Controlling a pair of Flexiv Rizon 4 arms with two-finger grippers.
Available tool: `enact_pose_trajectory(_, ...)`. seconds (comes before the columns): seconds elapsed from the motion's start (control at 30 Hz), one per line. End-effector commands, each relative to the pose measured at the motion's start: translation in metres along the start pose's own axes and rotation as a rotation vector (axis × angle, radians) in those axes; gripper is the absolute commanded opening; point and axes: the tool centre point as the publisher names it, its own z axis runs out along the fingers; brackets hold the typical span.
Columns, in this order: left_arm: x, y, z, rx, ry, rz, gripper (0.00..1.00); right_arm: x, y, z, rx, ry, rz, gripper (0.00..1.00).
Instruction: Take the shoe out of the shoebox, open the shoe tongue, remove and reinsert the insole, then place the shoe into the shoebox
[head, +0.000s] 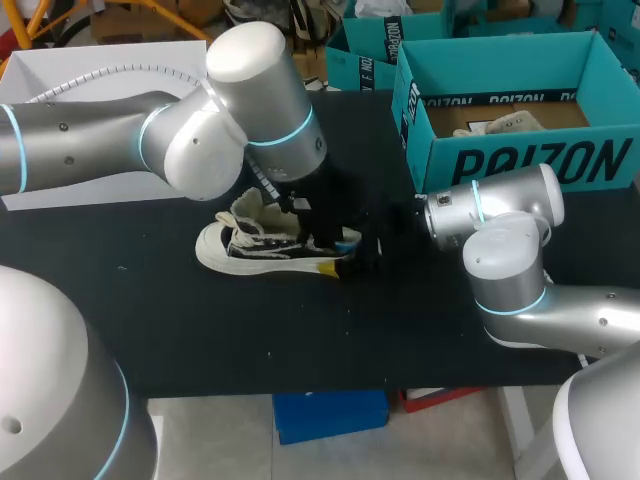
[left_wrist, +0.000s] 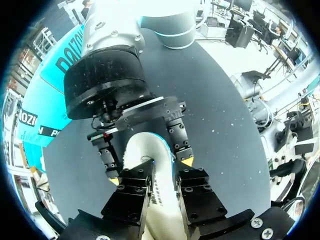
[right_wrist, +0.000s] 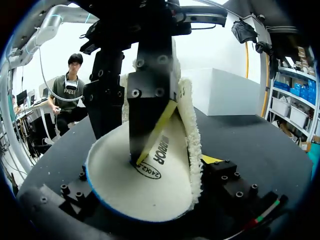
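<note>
A black-and-cream shoe (head: 262, 248) stands upright in the middle of the black table (head: 300, 340). My left gripper (head: 300, 213) hangs over its opening. In the left wrist view the left gripper (left_wrist: 164, 172) is shut on the white, blue-edged insole (left_wrist: 148, 150). Seen from the right wrist, the insole (right_wrist: 125, 192) stands curled, pinched from above by a yellow-tipped left finger (right_wrist: 159, 125). My right gripper (right_wrist: 150, 172) is open at the shoe's heel (head: 366, 250), its fingers either side of the insole's end. The teal shoebox (head: 520, 160) stands open at the back right.
A white box (head: 100, 70) sits at the back left and a second teal box (head: 375, 55) behind the shoebox. Pale stuffing or another shoe (head: 500, 125) lies inside the shoebox. The table's near side is bare black surface.
</note>
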Motion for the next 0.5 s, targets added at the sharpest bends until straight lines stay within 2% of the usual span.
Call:
enact_pose_trajectory(0.03, -0.003, 0.0, 0.0, -0.001, -0.007, -0.005, 0.09, 0.0, -0.006, 0.005, 0.001, -0.002, 0.002, 0.0)
enact_pose_trajectory(0.07, -0.004, 0.0, -0.001, -0.001, -0.007, -0.006, 0.01, 0.0, -0.006, 0.005, 0.001, -0.002, 0.002, 0.0)
enact_pose_trajectory(0.27, 0.0, 0.0, -0.009, 0.016, -0.002, -0.012, 0.0, 0.0, -0.006, 0.005, 0.001, -0.002, 0.002, 0.0)
enact_pose_trajectory(0.5, 0.011, 0.004, -0.037, 0.186, 0.062, -0.016, 0.0, 0.0, -0.006, 0.005, 0.001, -0.002, 0.002, 0.0)
